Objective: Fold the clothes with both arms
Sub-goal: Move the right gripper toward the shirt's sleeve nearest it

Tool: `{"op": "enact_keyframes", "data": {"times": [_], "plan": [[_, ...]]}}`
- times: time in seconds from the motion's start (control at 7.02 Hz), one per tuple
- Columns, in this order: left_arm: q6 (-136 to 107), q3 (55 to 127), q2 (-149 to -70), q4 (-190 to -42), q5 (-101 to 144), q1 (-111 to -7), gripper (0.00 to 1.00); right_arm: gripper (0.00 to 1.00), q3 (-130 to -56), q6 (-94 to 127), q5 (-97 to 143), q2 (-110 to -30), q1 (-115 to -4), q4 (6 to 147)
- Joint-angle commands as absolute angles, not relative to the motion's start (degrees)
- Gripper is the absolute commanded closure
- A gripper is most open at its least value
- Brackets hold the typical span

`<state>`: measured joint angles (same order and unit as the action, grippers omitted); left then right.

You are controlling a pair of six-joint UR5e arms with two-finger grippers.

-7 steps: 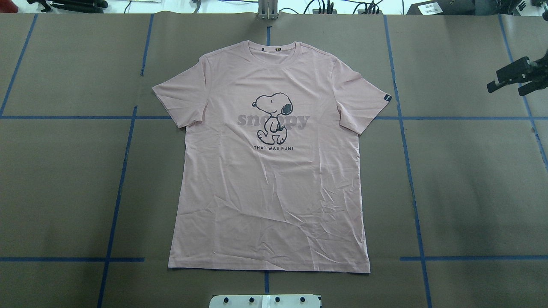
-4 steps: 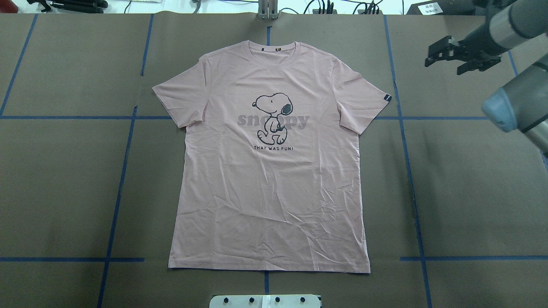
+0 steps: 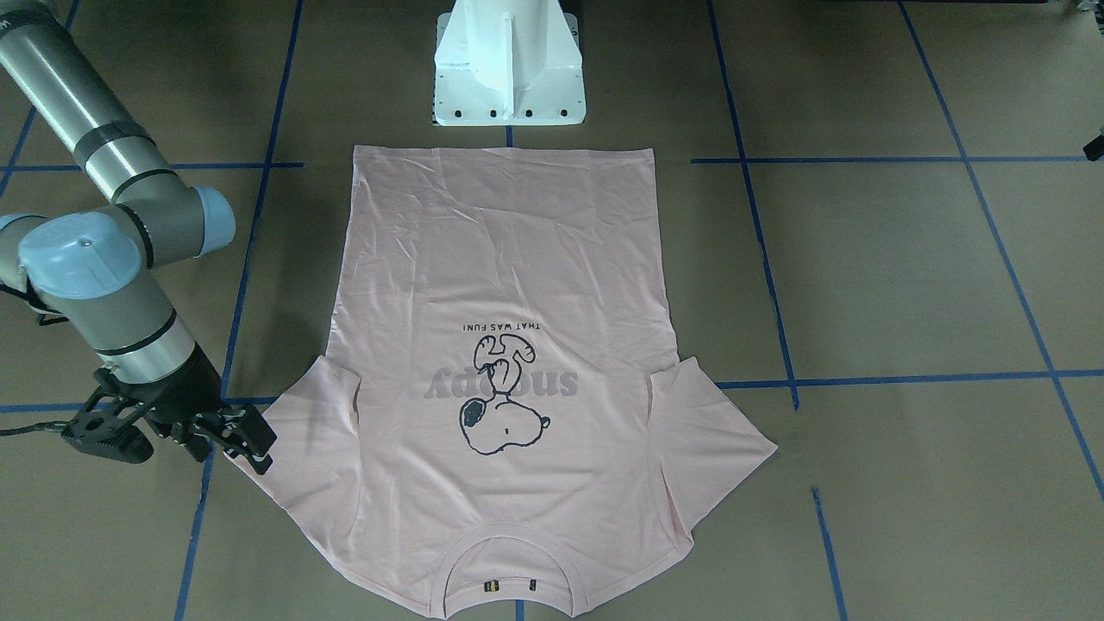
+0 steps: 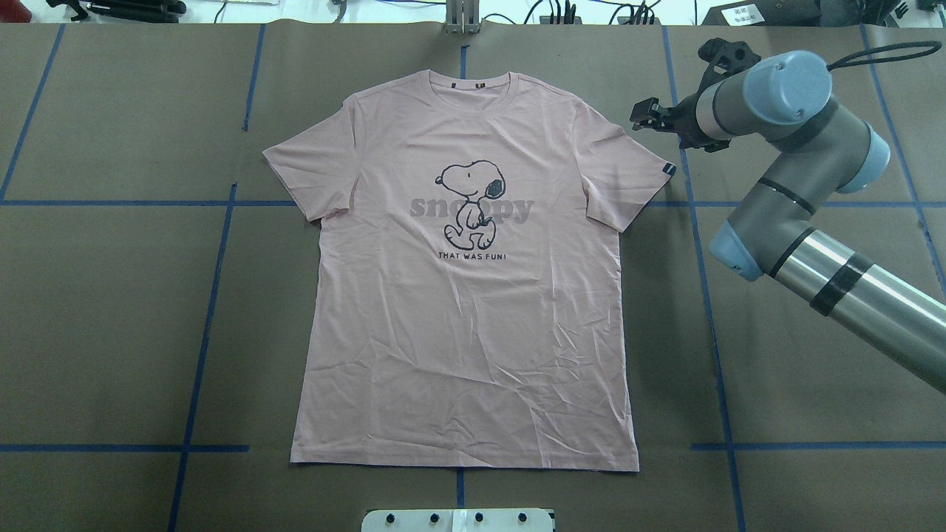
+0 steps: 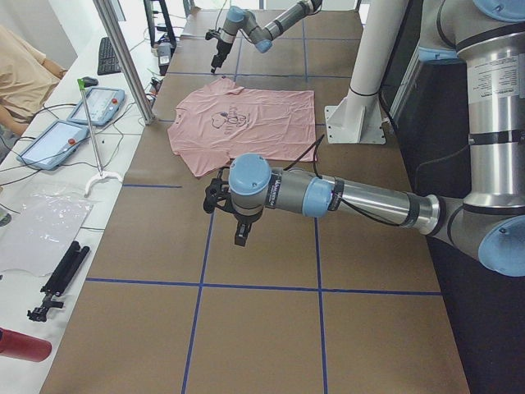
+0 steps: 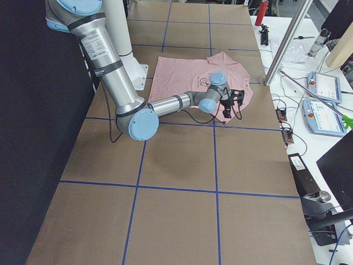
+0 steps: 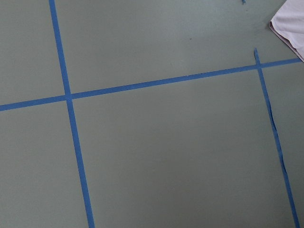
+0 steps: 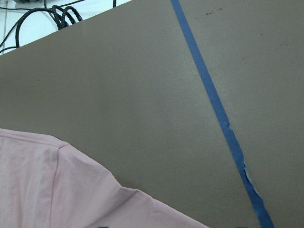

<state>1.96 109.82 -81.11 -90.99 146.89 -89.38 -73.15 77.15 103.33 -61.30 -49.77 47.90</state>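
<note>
The pink T-shirt (image 4: 465, 310) lies unmoved, print up, on the table (image 4: 111, 332) as the right gripper (image 3: 185, 444), jaws spread, swings in beside its tagged sleeve (image 4: 628, 166); a first grasp looks near. The left gripper (image 5: 238, 232) hangs well apart; whether open, cannot tell.

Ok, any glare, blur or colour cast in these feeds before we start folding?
Overhead exterior: sharp, T-shirt print legible, strip beyond the table blown out white. Left wrist view: greenish cast, table looks grey-green rather than brown. Right wrist view: in focus, top-left corner overexposed. Front-facing: right gripper crisp, soft shadows only.
</note>
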Motion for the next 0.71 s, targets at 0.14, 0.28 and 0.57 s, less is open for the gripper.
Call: {"op": "enact_keyframes", "data": {"times": [0.14,0.28,0.57], "plan": [[1.93,110.04,-81.12,-91.05,146.95,-89.38,0.0,0.27,-69.79,78.49,99.76,-61.08,-48.25,47.11],[1.93,109.95,-81.12,-91.05,146.95,-89.38,0.0,0.28,-70.05,78.57,100.02,-61.35,-48.77,47.37],[1.93,109.95,-81.12,-91.05,146.95,-89.38,0.0,0.3,-72.49,78.66,100.2,-63.88,-48.96,47.46]]}}
